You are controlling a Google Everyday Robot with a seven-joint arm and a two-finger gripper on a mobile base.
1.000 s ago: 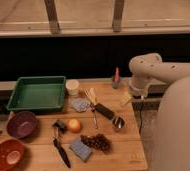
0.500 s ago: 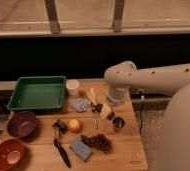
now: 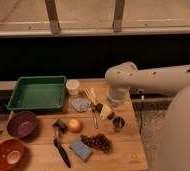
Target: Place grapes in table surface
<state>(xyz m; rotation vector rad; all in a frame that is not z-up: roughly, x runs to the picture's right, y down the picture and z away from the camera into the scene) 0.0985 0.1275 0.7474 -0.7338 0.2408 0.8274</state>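
Observation:
The grapes [image 3: 97, 142], a dark purple-brown lumpy bunch, lie on the table surface [image 3: 125, 152], a light-brown wooden plank top, near its front edge and just right of a blue sponge [image 3: 80, 149]. My white arm reaches in from the right and bends down over the middle of the table. My gripper [image 3: 100, 108] is a pale shape low over the table centre, behind the grapes and apart from them, next to a fork and a small yellowish item.
A green tray [image 3: 38, 92] sits back left, with a white cup [image 3: 73, 86] beside it. An orange fruit [image 3: 75, 125], a metal cup [image 3: 118, 123], a black-handled tool [image 3: 62, 150], a purple bowl [image 3: 21, 123] and a red-orange bowl [image 3: 7, 152] stand around.
My arm has swung from the table's right edge leftward toward the table centre. The grapes and the other objects have not moved.

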